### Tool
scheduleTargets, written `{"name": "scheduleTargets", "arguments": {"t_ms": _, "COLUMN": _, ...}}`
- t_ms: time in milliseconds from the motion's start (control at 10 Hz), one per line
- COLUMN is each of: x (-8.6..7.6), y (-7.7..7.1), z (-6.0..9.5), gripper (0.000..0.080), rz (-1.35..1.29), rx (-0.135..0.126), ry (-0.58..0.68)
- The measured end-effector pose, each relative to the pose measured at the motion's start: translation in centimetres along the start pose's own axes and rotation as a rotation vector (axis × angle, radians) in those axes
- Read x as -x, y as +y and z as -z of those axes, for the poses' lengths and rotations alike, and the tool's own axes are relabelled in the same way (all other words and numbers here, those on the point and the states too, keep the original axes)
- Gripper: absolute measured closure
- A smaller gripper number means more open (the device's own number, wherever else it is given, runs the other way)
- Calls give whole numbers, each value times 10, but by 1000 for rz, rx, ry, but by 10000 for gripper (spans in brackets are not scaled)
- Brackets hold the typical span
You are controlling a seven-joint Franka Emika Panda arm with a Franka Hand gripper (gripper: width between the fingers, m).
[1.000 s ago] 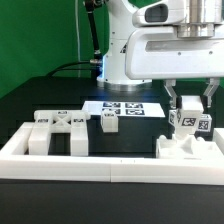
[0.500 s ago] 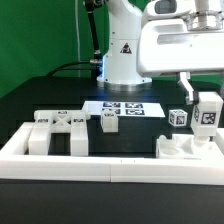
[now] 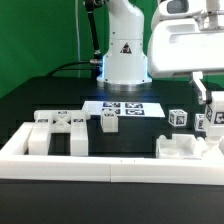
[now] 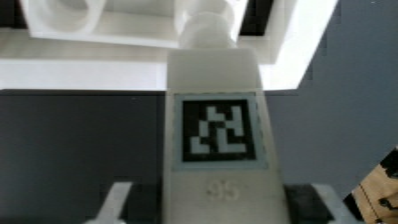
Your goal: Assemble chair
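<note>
My gripper [image 3: 211,98] is at the far edge of the exterior view's right, partly cut off, shut on a white chair post [image 3: 214,120] with a tag. In the wrist view the post [image 4: 217,110] runs away from the gripper [image 4: 217,206], clamped between both fingers [image 4: 121,202], its black tag facing the camera. Below it rests a blocky white chair part [image 3: 185,148]. A small tagged cube [image 3: 178,118] stands just behind that part. A frame-like chair part [image 3: 58,131] and a small tagged block [image 3: 107,122] lie toward the exterior view's left.
The long white border rail [image 3: 100,166] runs across the front and also shows in the wrist view as the rail [image 4: 89,72]. The marker board [image 3: 125,107] lies behind the parts. The robot base [image 3: 122,55] stands at the back.
The gripper has carried the tagged post toward the exterior view's right, from above the blocky part to the frame's edge. The loose parts have not moved.
</note>
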State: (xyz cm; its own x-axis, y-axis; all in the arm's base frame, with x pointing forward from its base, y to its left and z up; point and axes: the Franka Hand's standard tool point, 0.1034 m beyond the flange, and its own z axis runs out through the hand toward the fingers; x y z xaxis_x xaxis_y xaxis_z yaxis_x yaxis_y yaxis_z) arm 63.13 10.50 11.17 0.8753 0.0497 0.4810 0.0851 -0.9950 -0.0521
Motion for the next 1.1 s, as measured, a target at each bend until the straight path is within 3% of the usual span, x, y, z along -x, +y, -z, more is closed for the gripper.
{"name": "scheduleTargets", "arguments": {"t_ms": 100, "x": 5, "y": -3, "z": -7, "gripper": 508, "rz": 6, "rx": -1, "ry": 4}}
{"name": "scheduleTargets", "arguments": {"t_ms": 600, "x": 3, "y": -1, "z": -7, "gripper": 508, "rz": 25, "rx": 1, "ry": 33}}
{"name": "scheduleTargets", "arguments": {"t_ms": 1100, "x": 10, "y": -1, "z": -14, "gripper": 508, "rz": 38, "rx": 2, "ry": 21}}
